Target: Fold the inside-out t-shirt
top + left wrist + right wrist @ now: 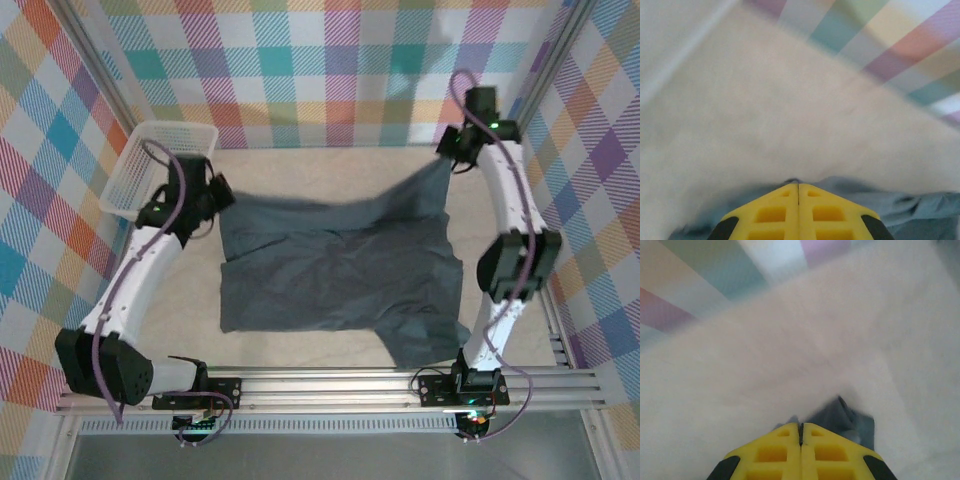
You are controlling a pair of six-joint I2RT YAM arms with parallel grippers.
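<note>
The inside-out t-shirt (pixel 340 275) is slate blue-grey and wrinkled, spread over the middle of the beige table. My left gripper (pixel 213 190) is shut on its far left corner; yellow fingers (pixel 775 212) meet with cloth (pixel 910 210) bunched under their tips. My right gripper (pixel 455 152) is shut on the far right corner, which is pulled up and out into a point. In the right wrist view the fingers (pixel 827 455) are pressed together and a dark fold of the shirt (pixel 840 415) sticks out past them.
A white mesh basket (pixel 150 165) stands at the far left, just behind the left gripper. Checked cloth walls (pixel 330 70) and metal frame posts close in the table. A metal rail (pixel 340 385) runs along the near edge.
</note>
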